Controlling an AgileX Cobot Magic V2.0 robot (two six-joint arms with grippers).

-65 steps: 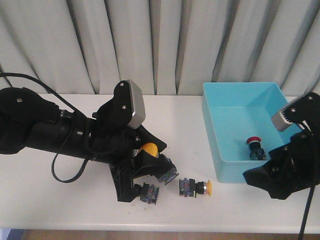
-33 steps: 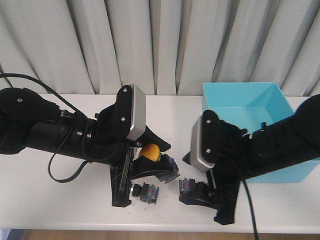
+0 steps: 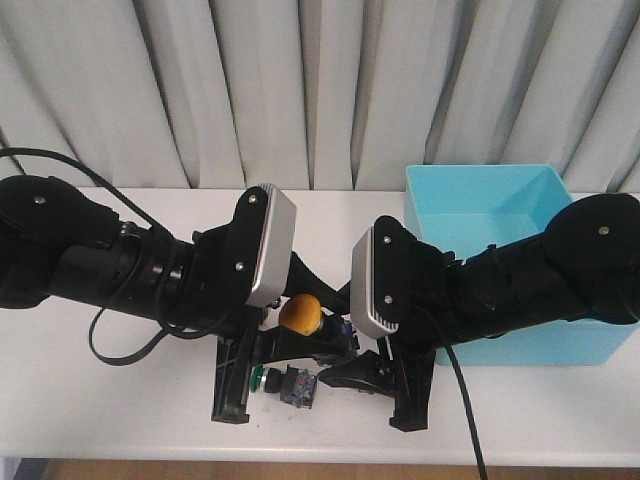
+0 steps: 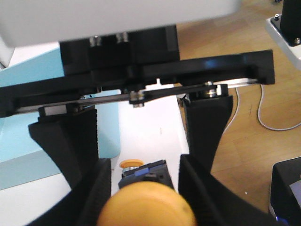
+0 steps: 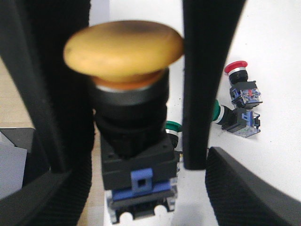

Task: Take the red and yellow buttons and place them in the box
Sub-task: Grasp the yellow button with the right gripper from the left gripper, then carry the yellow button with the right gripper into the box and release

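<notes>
Claws from both arms meet over the middle of the white bench [image 3: 120, 390], just left of the turquoise box [image 3: 480, 200]. The left claw [image 3: 285, 340] carries a yellow button [image 3: 300, 312] between its fingers, the round cap raised off the bench; in the left wrist view that cap [image 4: 146, 206] fills the gap between the two black fingers [image 4: 197, 155], which sit narrow against its sides. The right claw [image 3: 385, 385] is up above the bench beside it, and in the right wrist view a second yellow button [image 5: 127, 108] stands between its dark fingers [image 5: 207, 70], cap above a black body and a blue-grey block; the fingers sit close on either side, but whether they actually press it I cannot tell. Under the left claw a green-capped switch [image 3: 285, 382] lies on its side on the bench. In the right wrist view another green-capped switch [image 5: 235, 117] lies near a red button [image 5: 242, 82] on the white surface, the two close together.
</notes>
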